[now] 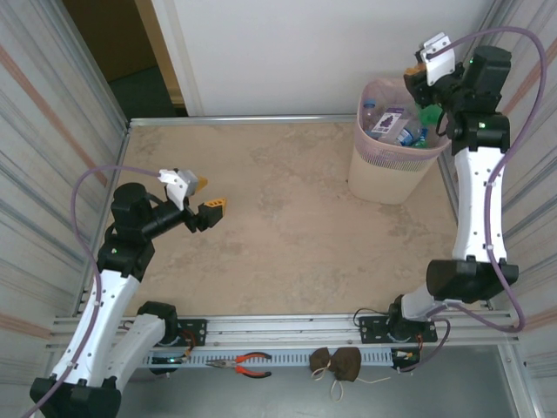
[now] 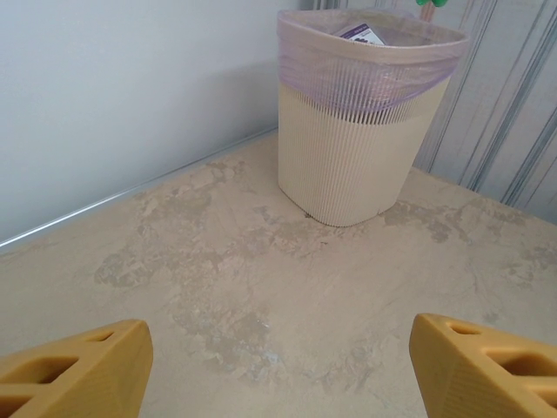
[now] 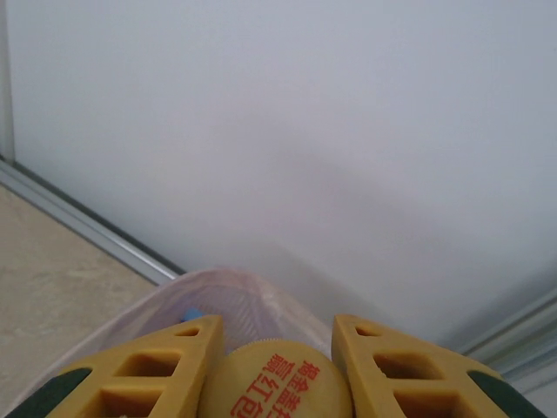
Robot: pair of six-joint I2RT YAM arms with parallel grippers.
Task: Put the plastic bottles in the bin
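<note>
Plastic bottles (image 1: pixel 393 122) (small clear ones with purple and blue labels) lie heaped inside the one tall pale-pink plastic bin (image 1: pixel 383 178). At least three show from above, but they are too jumbled for an exact count. A thin pinkish bag liner (image 2: pixel 365 65) is folded over the bin's rim.

One more, a green plastic bottle (image 1: pixel 430 114) with an orange-yellow cap (image 3: pixel 277 387) printed in red characters, hangs above the bin's mouth. The right gripper (image 3: pixel 277 348) is clamped on it, and the wrist view shows a yellow finger pressed to each side of the cap.

The left gripper (image 1: pixel 211 192) hovers over the left part of the beige stone-patterned tabletop (image 1: pixel 287 235). Its two yellow fingers (image 2: pixel 70 370) are spread wide with nothing between them.

The bin stands in the far right corner of the table, close to the back metal rail (image 1: pixel 261 119) and near the corrugated right wall (image 1: pixel 522 104). A matching corrugated wall (image 1: pixel 43 131) closes the left side. A wide stretch of tabletop lies open between the left gripper and the bin, well apart from each other.

On the near rail by the arm bases rest one pair of red-handled pliers (image 1: pixel 248 364) and two small brown pouches (image 1: pixel 335 364), the pouches touching each other.
</note>
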